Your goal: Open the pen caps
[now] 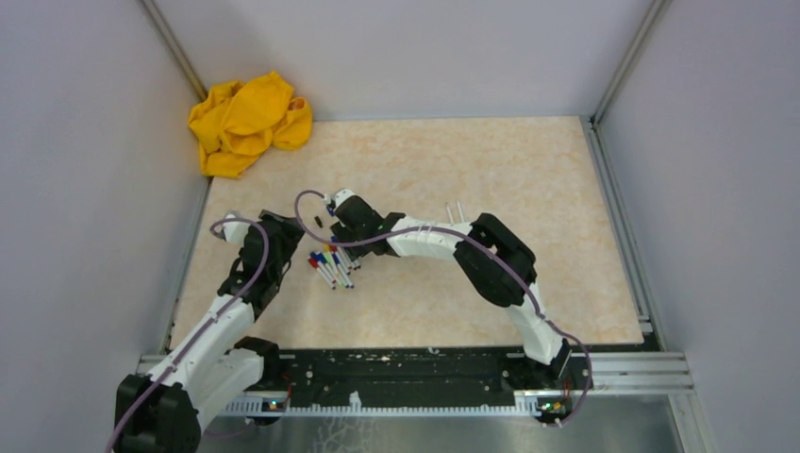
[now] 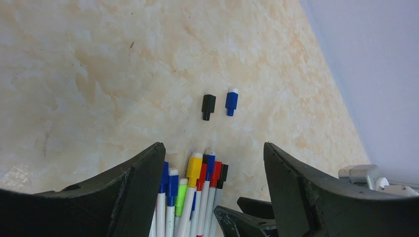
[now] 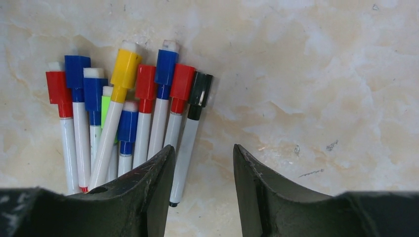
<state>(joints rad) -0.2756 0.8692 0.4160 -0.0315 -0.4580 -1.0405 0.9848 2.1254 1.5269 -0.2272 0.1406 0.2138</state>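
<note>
Right wrist view showed your right tool (image 3: pixel 202 148) parted and empty, with the pen caps (image 3: pixel 126 79) packed side by side just ahead, to its left. Your left tool (image 2: pixel 213 145) gaped empty above and to the left of the same pens (image 2: pixel 186 219); beyond lay a loose black cap (image 2: pixel 208 106) and blue cap (image 2: pixel 231 101). Closing now would not pinch several pens together.

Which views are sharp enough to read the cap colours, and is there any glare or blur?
Top external: even light, pens tiny, colours barely readable. Left wrist: the loose black cap and blue cap crisp. Right wrist: pen caps sharp, no strong glare.
</note>
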